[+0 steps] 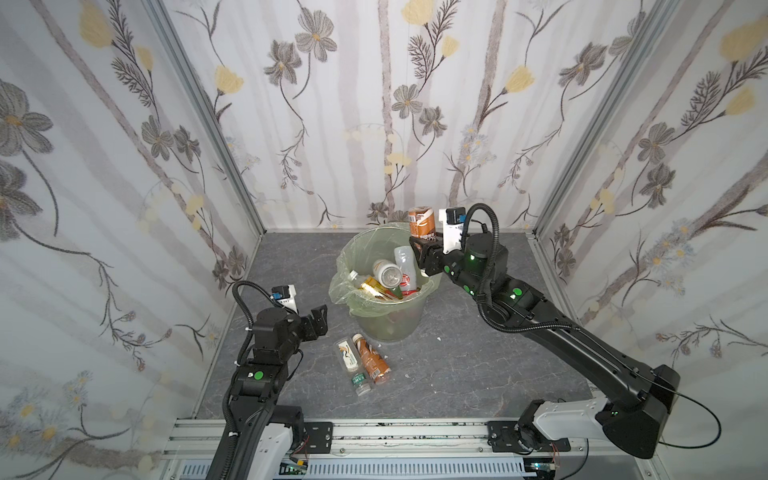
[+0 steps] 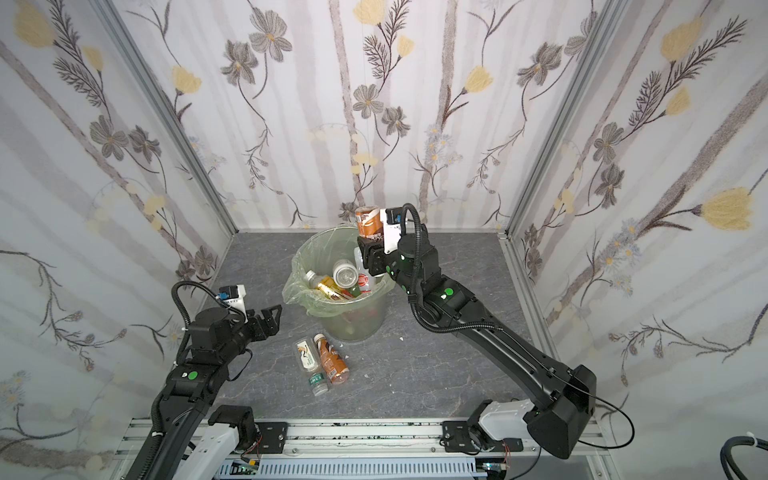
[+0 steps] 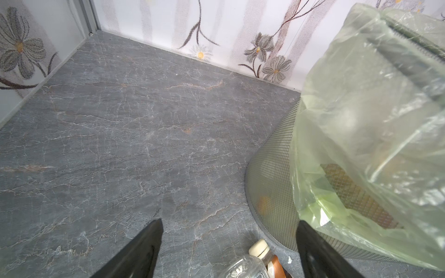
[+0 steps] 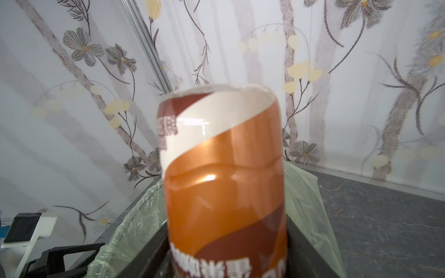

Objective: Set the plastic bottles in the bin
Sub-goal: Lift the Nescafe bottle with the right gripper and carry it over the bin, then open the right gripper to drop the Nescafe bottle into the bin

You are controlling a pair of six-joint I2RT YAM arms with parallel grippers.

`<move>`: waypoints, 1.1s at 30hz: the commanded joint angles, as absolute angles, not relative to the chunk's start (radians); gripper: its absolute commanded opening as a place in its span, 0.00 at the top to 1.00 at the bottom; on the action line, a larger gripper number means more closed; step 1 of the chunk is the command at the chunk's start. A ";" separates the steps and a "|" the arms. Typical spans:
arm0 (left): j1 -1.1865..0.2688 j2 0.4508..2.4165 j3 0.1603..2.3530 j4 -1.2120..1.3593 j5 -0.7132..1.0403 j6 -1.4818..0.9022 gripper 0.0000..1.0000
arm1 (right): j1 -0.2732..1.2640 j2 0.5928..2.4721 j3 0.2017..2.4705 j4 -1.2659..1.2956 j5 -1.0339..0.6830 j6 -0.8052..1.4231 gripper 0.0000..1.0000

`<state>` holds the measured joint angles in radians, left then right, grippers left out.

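Brown-orange plastic with a cream band fills my right wrist view: this is the coffee bottle (image 4: pixel 224 180), standing upright between the two dark jaws of the right pincer (image 1: pixel 424 244), which grips it at its lower part. In both top views I see it held in the air above the far right side of the bin (image 1: pixel 390 324), close over the rim where the green bag (image 1: pixel 345 286) is folded outward. Inside the bin several bottles (image 1: pixel 390 272) lie in a heap, among them a white one, a clear one with a red label and one with a yellow-orange label. On the grey desk (image 1: pixel 478 365), just in front of the bin, three more lie close together: a clear white-label bottle (image 1: pixel 347 357), a second brown bottle (image 1: pixel 372 360) and a small green-label bottle (image 1: pixel 359 383). My left pincer (image 1: pixel 318 318) hangs at the left of the bin, near it but apart, above the desk; its jaws stand wide and empty. In the left wrist view the mesh wall of the bin is close to one jaw, and two of the lying bottles show at the edge.
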<state>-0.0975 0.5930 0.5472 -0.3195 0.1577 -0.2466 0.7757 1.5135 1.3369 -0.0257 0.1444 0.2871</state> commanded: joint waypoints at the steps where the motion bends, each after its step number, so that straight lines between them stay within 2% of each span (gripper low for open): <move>1: -0.097 0.590 0.544 -0.282 0.167 -0.258 0.12 | 0.778 1.552 1.358 0.037 0.094 0.325 0.38; 26: -0.097 0.600 0.543 -0.279 0.172 -0.258 0.12 | 0.782 1.574 1.255 0.019 0.137 0.358 0.32; 30: -0.097 0.600 0.543 -0.279 0.173 -0.258 0.12 | 0.782 1.550 1.234 -0.003 0.138 0.363 0.40; 33: -0.097 0.601 0.542 -0.279 0.173 -0.256 0.12 | 0.782 1.527 1.227 -0.019 0.145 0.365 0.40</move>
